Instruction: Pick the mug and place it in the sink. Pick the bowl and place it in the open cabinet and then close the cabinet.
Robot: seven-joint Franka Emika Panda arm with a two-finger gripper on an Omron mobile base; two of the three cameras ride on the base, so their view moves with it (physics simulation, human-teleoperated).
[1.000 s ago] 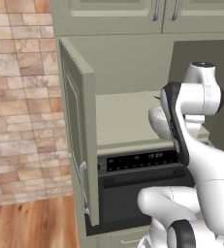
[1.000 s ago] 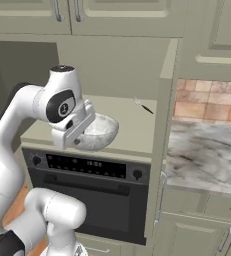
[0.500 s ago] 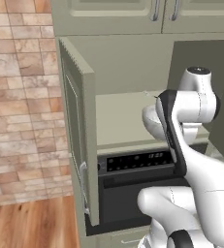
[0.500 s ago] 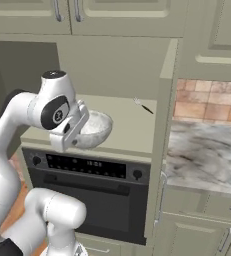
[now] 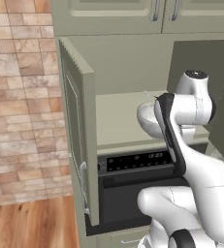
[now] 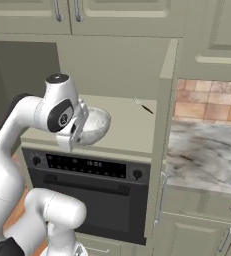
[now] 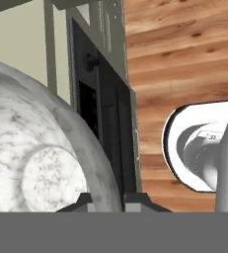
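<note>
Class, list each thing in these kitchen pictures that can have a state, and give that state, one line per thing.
Sage-green cabinet with tall panelled doors: open, left door swung outward.
Grey-white marbled round bowl: held at its rim, over the cabinet shelf.
Gripper: jaws shut on the bowl.
Black built-in oven: door closed.
Upper sage-green double doors: closed.

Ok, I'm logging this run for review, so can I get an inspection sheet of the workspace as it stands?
Surface: cabinet shelf, pale, above the oven.
Job's things: bowl held at the shelf's front edge, marbled; both cabinet doors open, left door swung out.
Clutter: small dark item at the shelf's back.
Grippers: gripper shut on the bowl's rim.
Cables: nothing seen.
Surroundings: brick wall, wood floor, marble counter, upper doors.
</note>
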